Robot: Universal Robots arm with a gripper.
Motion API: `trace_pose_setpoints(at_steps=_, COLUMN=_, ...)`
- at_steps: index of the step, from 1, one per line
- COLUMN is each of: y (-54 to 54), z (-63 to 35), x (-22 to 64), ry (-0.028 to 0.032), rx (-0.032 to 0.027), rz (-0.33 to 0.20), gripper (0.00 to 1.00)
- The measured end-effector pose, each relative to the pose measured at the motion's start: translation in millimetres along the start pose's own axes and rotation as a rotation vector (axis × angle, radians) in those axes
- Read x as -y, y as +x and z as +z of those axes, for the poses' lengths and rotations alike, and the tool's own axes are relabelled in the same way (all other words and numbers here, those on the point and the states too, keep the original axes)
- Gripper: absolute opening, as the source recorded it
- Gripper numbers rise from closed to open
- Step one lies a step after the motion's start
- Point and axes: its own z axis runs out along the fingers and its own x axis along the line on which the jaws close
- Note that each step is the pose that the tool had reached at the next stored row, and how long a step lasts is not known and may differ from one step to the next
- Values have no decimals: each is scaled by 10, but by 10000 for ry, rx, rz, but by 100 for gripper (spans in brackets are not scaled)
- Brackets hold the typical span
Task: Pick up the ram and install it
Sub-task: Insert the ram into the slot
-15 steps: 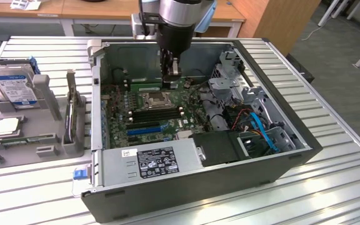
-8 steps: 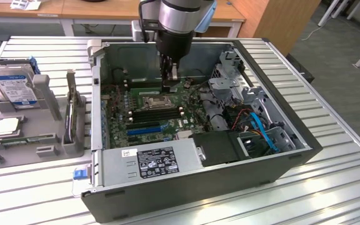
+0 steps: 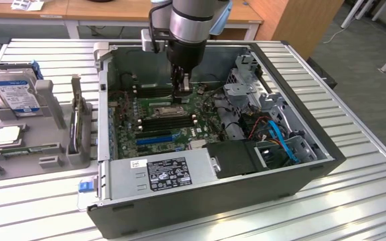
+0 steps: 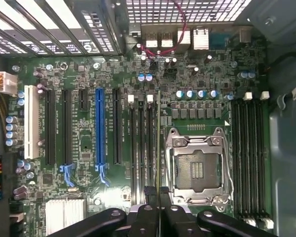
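**Ram gripped edge-on above the motherboard slots**

The ram (image 4: 159, 148), a long, narrow circuit-board stick, appears in the wrist view as a thin edge running straight out from between the fingertips. The black two-finger gripper (image 4: 159, 191) is clamped on it, one finger against each face.

In the exterior view the gripper (image 3: 182, 86) stands upright inside the open black computer case (image 3: 213, 201), low over the green motherboard (image 4: 89, 74).

Directly beneath the gripper, the ram runs parallel to a bank of long black memory slots (image 4: 140, 148). It sits over the side of that bank nearest the square silver CPU socket (image 4: 197, 163). Whether its lower edge has entered a slot cannot be told.

A second bank of black slots (image 4: 249, 158) lies beyond the socket, well apart from the fingers.

Outside the case, far from the gripper, a grey holder (image 3: 45, 150) carries a blue-labelled silver hard drive (image 3: 15, 93).
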Motion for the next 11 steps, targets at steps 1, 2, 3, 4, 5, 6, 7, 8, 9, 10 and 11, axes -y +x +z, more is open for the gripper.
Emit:
trace_pose_setpoints(at_steps=1, y=0, z=9, x=0, ry=1, rx=-4, rz=1, gripper=12)
trace_pose_setpoints(at_steps=2, y=0, z=7, x=0, ry=-2, rx=-11, rz=1, gripper=12)
trace_pose_setpoints(at_steps=3, y=0, z=8, x=0, ry=-1, rx=-11, rz=1, gripper=12)
trace_pose_setpoints(at_steps=4, y=2, z=8, x=0, ry=-1, rx=-11, rz=1, gripper=12)
trace_pose_setpoints(at_steps=5, y=15, z=10, x=1, ry=1, rx=-10, rz=2, gripper=12)
trace_pose_setpoints(at_steps=6, y=37, z=12, x=2, ry=1, rx=-10, rz=2, gripper=12)
trace_pose_setpoints(at_steps=7, y=66, z=17, x=3, ry=0, rx=-10, rz=2, gripper=12)
trace_pose_setpoints(at_steps=8, y=95, z=23, x=5, ry=0, rx=-11, rz=1, gripper=12)
trace_pose_setpoints(at_steps=9, y=128, z=32, x=7, ry=0, rx=-11, rz=1, gripper=12)
trace_pose_setpoints(at_steps=10, y=160, z=41, x=9, ry=0, rx=-9, rz=1, gripper=12)
trace_pose_setpoints(at_steps=11, y=179, z=48, x=10, ry=2, rx=-7, rz=1, gripper=12)
